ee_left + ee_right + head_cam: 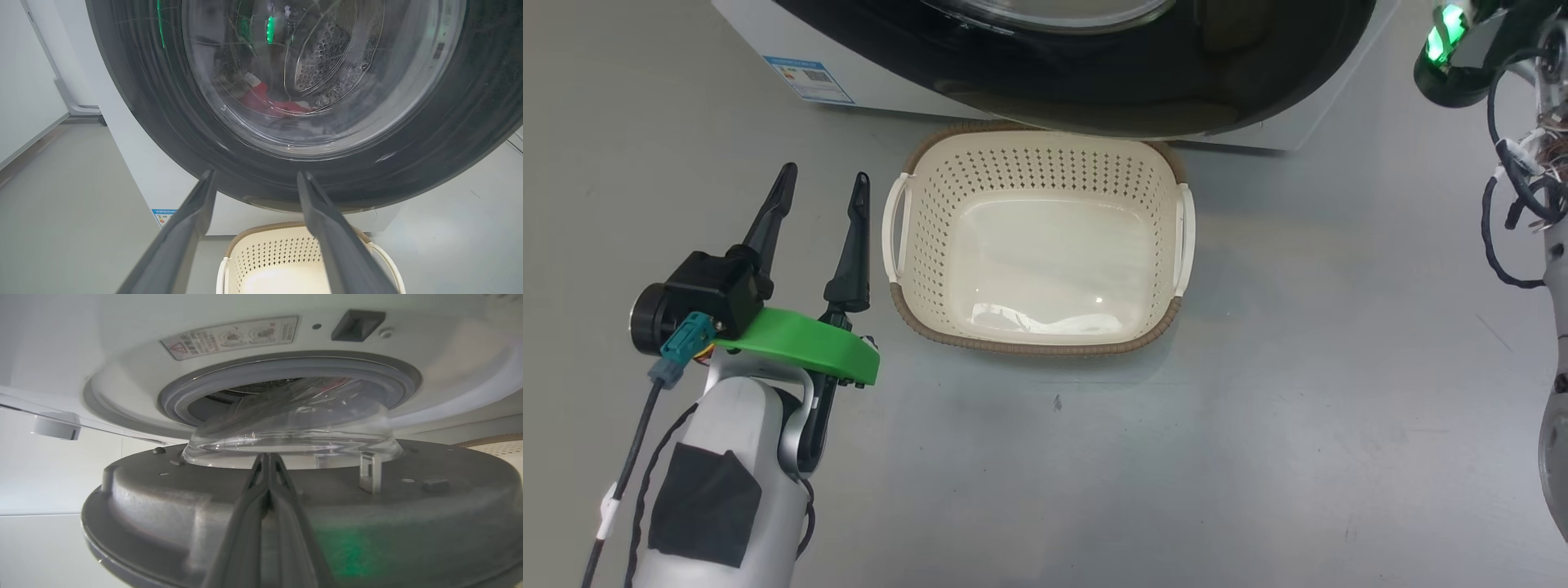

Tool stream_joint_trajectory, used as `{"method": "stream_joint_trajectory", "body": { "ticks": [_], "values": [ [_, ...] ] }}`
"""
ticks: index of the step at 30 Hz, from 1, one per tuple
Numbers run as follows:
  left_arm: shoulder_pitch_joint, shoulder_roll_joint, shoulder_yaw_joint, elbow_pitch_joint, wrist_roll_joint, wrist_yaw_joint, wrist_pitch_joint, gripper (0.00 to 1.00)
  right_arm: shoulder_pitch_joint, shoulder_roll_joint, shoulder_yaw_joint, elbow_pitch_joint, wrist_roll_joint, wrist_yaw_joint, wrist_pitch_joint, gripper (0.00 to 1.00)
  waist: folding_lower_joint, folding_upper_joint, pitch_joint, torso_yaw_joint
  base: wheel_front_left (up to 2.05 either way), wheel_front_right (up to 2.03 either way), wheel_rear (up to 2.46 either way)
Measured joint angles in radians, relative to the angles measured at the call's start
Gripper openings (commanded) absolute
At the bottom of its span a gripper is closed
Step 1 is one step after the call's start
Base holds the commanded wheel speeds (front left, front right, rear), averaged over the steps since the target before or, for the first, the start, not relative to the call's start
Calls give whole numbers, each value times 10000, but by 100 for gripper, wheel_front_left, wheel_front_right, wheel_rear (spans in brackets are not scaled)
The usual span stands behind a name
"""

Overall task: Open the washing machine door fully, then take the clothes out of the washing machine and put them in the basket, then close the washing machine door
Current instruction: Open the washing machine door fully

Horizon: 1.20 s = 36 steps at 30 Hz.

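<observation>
My left gripper (824, 173) hovers low before the washing machine door (1135, 98), fingers wide, empty. Right gripper (267, 459) pinched closed, pointing at the door's inner side. Clothes (265, 102) behind the door glass; basket (1037, 349) under the door.

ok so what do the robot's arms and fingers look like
The left arm is silver-grey with a black patch, a green bracket, a black block and a teal plug on a black cable. Its fingers are long, dark and tapered. The right arm carries looped black cables and a green light.
</observation>
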Motion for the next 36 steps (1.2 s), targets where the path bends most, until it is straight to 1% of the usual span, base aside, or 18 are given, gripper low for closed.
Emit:
{"method": "stream_joint_trajectory", "body": {
  "ticks": [2,8,12,18,28,36],
  "values": [
    [2,0,0,42,2,0,0,100,139,65,79,17,50,71,146,0,0,0,-66,-39,0,0,0],
    [17,0,13,173,19,-2,0,100,588,347,286,59,134,84,621,0,0,0,-270,-144,0,0,0],
    [24,0,15,209,35,-2,0,100,844,407,378,48,244,165,880,0,0,0,-410,-190,0,0,0],
    [60,0,42,299,38,-2,0,100,1258,552,558,-86,309,173,1319,0,0,0,-656,-247,0,0,0],
    [446,0,42,583,88,-79,0,100,2098,782,834,-439,483,199,1921,0,0,0,-1110,-293,0,0,0],
    [619,0,102,777,88,-79,0,100,2924,984,1093,-959,715,253,2345,0,0,0,-1511,-222,0,0,0]
  ]
}}
